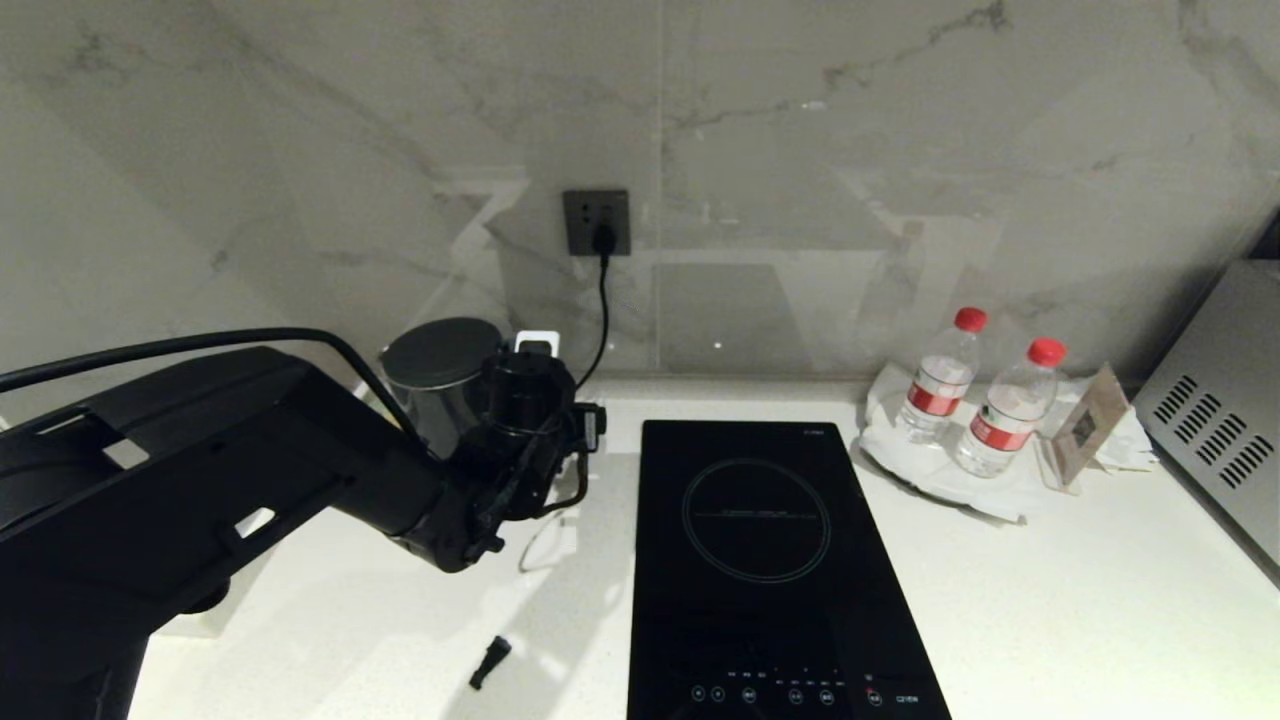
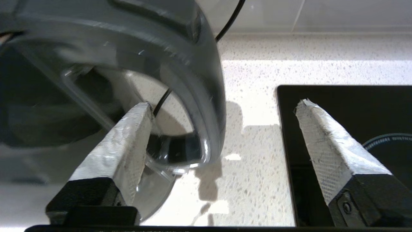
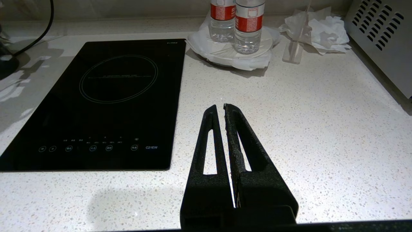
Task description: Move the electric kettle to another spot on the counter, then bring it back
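Left gripper [image 2: 225,106] open at the kettle [image 1: 440,380] handle; right gripper [image 3: 223,108] idle.

Head view: the kettle stands at the back left of the counter [image 1: 1000,600], by the wall and left of the cooktop [image 1: 760,560]; the left arm reaches to its handle side and hides the fingers. Left wrist view: the fingers are spread wide with the handle loop [image 2: 206,96] between them; one finger [image 2: 128,138] sits inside the loop, the other [image 2: 325,141] well clear over the cooktop; nothing is gripped. Judgement: draw straight back from the loop without catching it, so the kettle stays upright and the cord [image 1: 603,310] is not dragged. Right wrist view: the right fingers are closed together, empty, above bare counter near the cooktop.
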